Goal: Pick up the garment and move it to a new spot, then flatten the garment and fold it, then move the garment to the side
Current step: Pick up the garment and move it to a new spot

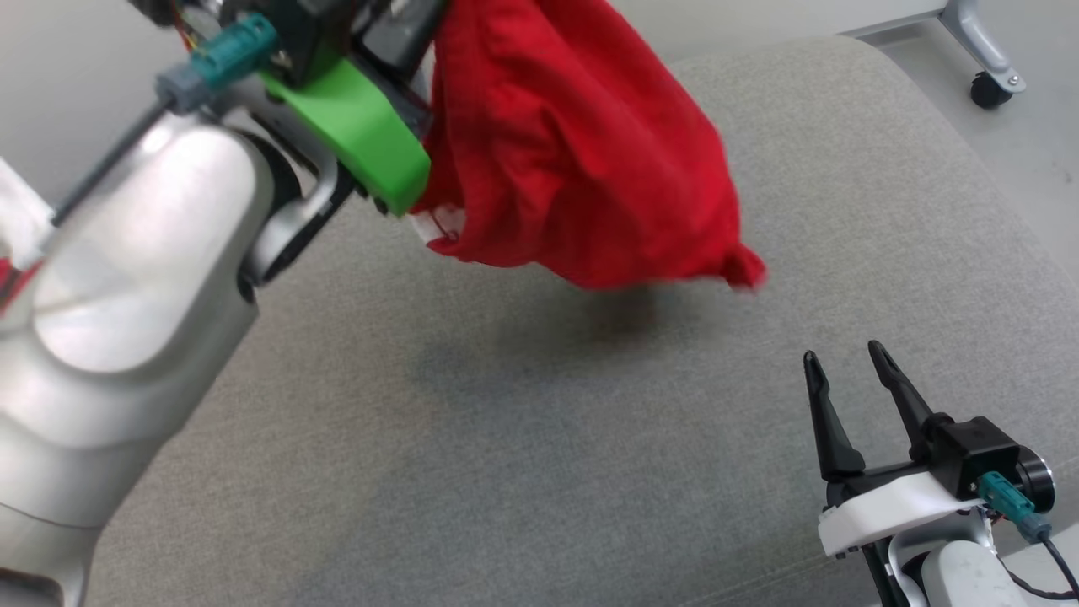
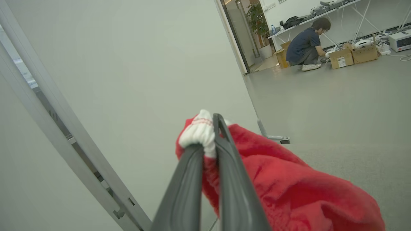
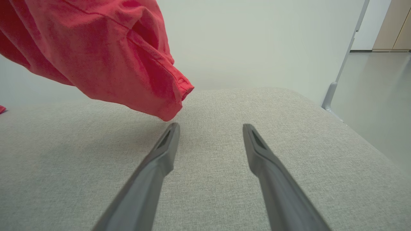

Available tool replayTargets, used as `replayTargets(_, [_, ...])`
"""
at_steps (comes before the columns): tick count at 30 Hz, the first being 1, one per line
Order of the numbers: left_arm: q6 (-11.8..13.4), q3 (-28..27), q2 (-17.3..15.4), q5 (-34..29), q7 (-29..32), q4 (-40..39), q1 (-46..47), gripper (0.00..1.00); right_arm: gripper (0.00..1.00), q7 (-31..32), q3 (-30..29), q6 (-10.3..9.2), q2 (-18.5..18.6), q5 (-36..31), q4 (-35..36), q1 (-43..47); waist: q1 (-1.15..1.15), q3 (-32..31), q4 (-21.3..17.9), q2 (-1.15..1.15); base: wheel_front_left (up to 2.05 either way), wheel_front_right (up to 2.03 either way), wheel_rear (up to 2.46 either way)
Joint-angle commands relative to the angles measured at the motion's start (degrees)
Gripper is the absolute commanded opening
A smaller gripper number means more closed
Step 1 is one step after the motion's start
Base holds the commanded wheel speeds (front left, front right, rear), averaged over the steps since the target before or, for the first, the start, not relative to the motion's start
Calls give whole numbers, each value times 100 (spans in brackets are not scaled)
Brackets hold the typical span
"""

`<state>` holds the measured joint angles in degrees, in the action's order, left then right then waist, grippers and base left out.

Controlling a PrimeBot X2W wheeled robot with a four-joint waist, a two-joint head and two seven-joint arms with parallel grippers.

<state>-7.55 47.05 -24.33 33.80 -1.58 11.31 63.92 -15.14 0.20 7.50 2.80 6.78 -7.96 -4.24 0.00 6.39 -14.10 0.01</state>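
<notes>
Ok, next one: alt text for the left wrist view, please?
The left claw is shut on the white ribbed edge of a red garment, which spreads to the lower right. Behind, a pale wall, and a person crouching by cardboard boxes on the floor.

No readable text — cardboard box (image 2: 341, 59) label too blurred

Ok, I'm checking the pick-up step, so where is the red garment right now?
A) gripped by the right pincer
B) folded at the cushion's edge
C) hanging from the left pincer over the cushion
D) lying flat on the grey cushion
C: the left pincer is shut on the garment at its white-trimmed edge, so it hangs over the cushion, while the right pincer stands open and empty.
</notes>
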Motion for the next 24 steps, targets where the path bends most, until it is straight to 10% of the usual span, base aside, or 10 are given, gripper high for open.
replayTargets(1, [13, 90, -24, 104, -115, 151, -292, 0, 100, -2, -41, -2, 17, 39, 28, -49, 0, 72, 7, -1, 0, 0, 0])
replayTargets(24, [110, -89, 191, 1086, -1327, 3069, -2784, 0, 100, -2, -73, -2, 17, -79, 99, -123, 0, 483, 444, -1, 0, 0, 0])
